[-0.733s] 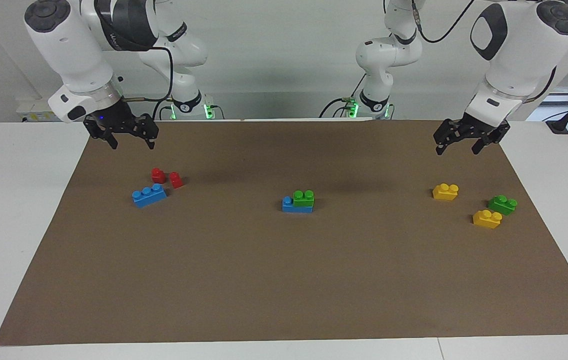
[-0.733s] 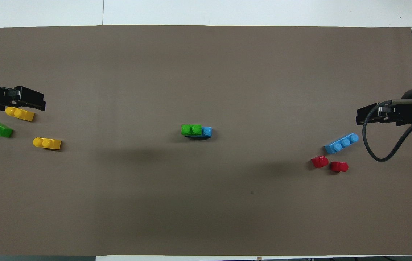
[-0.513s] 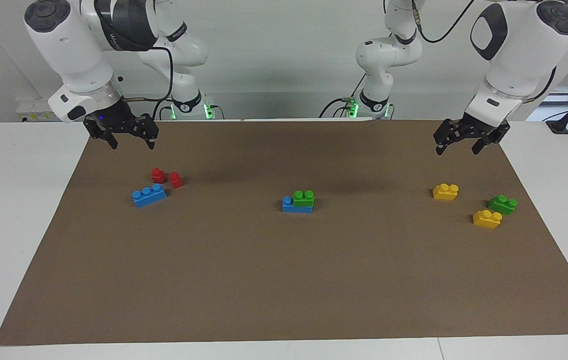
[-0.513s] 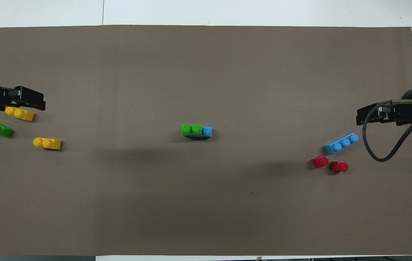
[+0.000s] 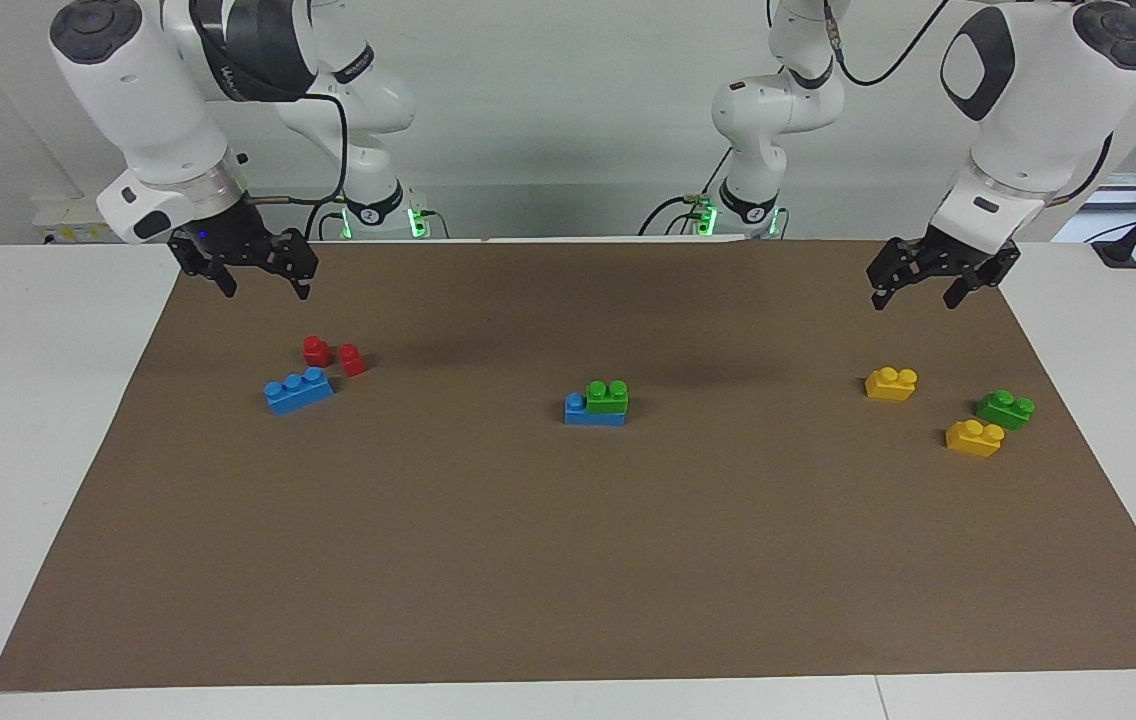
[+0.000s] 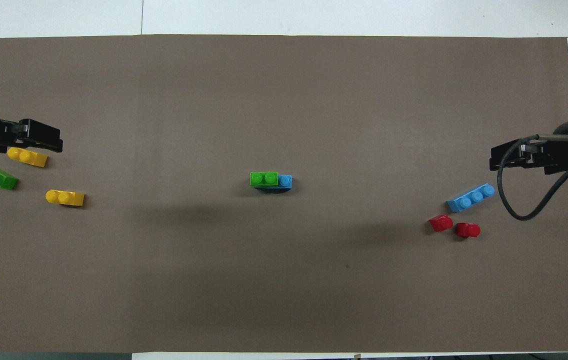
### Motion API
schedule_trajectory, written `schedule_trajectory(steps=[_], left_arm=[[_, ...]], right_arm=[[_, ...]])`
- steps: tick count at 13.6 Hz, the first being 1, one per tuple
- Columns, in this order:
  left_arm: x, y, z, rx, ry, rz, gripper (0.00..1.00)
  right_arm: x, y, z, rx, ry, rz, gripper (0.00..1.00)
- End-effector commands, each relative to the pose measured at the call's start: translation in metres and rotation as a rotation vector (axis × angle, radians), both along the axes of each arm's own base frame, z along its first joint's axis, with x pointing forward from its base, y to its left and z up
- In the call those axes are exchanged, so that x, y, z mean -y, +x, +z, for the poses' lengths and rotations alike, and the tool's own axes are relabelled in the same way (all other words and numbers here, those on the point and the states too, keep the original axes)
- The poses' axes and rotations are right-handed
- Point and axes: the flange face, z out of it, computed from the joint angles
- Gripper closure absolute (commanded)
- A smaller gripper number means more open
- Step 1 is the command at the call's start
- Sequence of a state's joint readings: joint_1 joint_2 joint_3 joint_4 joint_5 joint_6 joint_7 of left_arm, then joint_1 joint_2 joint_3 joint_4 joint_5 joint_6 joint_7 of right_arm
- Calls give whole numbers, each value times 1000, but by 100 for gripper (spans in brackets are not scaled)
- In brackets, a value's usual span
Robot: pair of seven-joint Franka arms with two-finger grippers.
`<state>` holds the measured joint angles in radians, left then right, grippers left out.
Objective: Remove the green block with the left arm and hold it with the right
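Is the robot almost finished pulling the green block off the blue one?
Not yet; nothing looks done. The green block sits stacked on the blue brick in the middle of the mat. Nothing is in hand: the left hand hangs open over the mat near a yellow brick, and the right hand hangs open near the red bricks. All is left: right holds the blue brick, left pulls the green off.
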<state>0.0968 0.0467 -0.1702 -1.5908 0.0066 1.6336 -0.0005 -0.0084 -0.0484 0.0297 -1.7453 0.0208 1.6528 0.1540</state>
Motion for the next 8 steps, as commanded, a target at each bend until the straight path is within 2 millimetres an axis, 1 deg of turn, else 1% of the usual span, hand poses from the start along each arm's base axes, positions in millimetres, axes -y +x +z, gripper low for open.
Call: schedule_trajectory(steps=[1,2,3,4,6,8], left_arm=[[3,-4,1,13,-20,-5,0],[5,-4,2,16,-20,-7,0],[5,-4,2,16,-20,-8,0],[6,-4,2,16,-20,-7,0],[8,-4,1,13,-20,-1,0],[11,-7,0,10,-19,95,0]], right_arm=[[-19,6,-2,17,20,-178,0],[-34,6,-4,18,38,-265,0],[-50,9,-10,4,57,-379,0],[-62,12,-15,-13,80,-501,0],[-86,18,-28,-53,117,-669,0],[-112,22,-44,-107,154,-824,0]])
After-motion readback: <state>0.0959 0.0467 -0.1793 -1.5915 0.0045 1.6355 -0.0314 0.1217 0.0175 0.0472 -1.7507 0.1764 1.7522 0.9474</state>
